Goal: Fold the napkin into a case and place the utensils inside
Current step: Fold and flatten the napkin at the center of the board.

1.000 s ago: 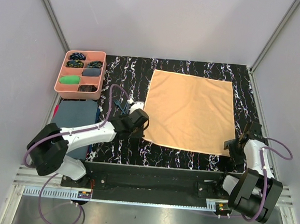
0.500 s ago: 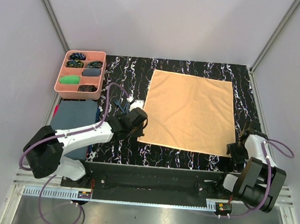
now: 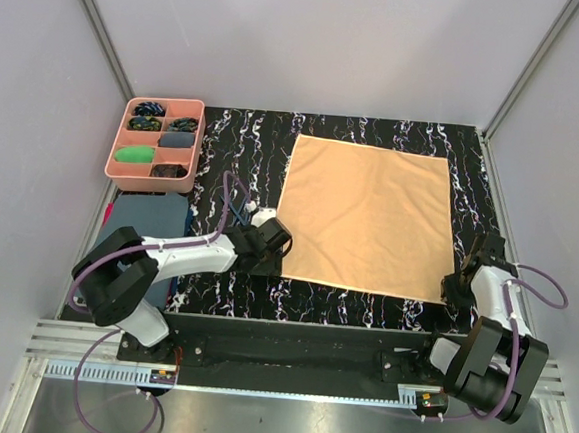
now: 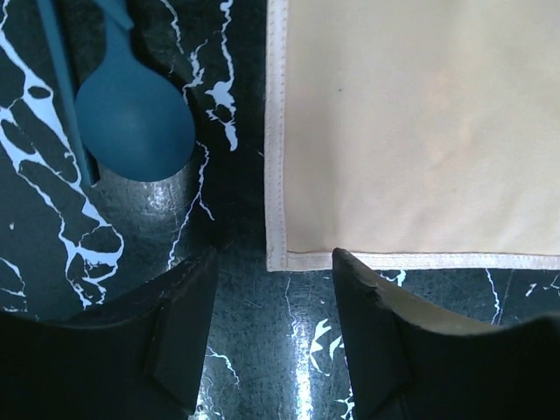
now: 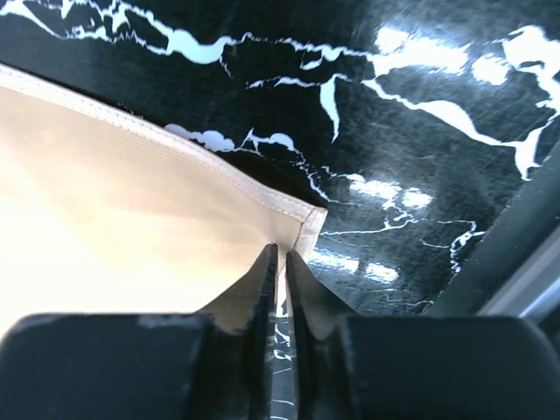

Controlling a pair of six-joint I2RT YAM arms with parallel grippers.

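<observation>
The right gripper (image 5: 278, 258) sits at the near right corner of the napkin (image 5: 131, 201). Its two fingers are almost together. They seem to pinch the hem there, but the view is too tight to be sure. The left gripper (image 4: 276, 255) is partly open. The napkin's near left corner lies flat on the table (image 4: 280, 341), right between the two finger tips. A blue spoon (image 4: 133, 118) lies left of that corner, not touching it. Far off on the left sits a pink tray (image 3: 163, 100).
</observation>
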